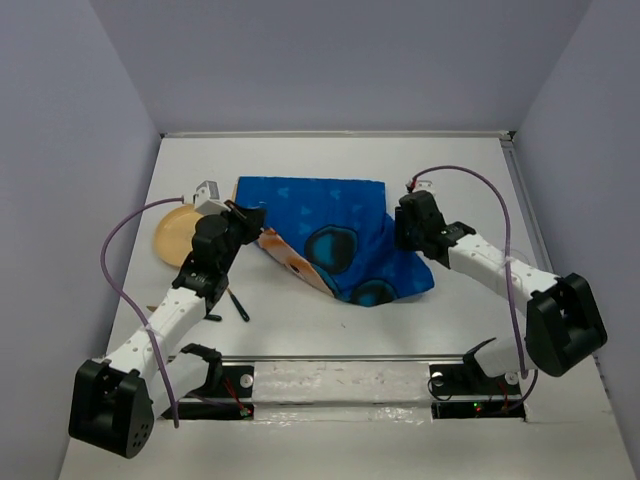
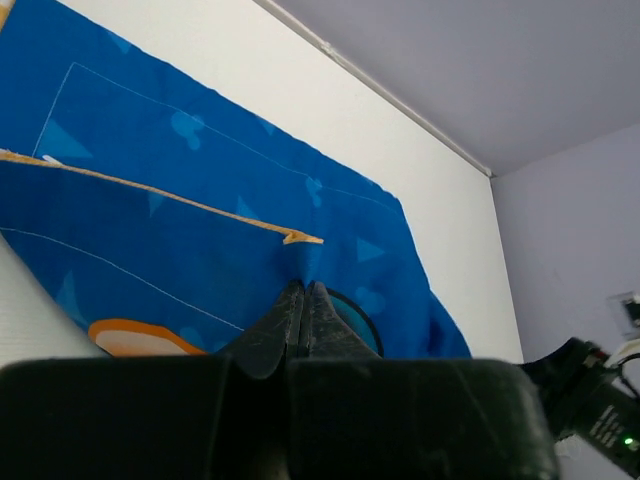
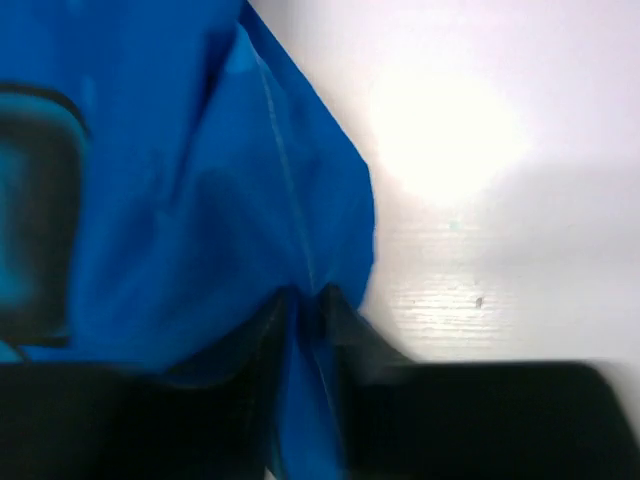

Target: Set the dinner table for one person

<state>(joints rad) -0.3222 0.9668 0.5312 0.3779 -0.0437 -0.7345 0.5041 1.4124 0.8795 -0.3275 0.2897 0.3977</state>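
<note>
Black fingers point(image 2: 283, 322) of the left claw point(image 2: 303, 290) sit closest, pressed together on a fold of the blue placemat point(image 2: 200, 190). The right claw point(image 3: 305, 300) is opening at the cloth's opposite edge. The white desk point(image 1: 330, 330) lies beneath both claws and reaches beyond them on every side. Spreading the mat seems to be the step in hand. Next, the claws would need to draw apart evenly and lower it flat. A plate point(image 1: 172, 238) lies just outside the left claw.

Blue cartoon-print placemat point(image 1: 320, 205), rumpled, tan plate point(image 1: 172, 237) to its L, thin black utensil point(image 1: 238, 305), poss. a fork
</note>
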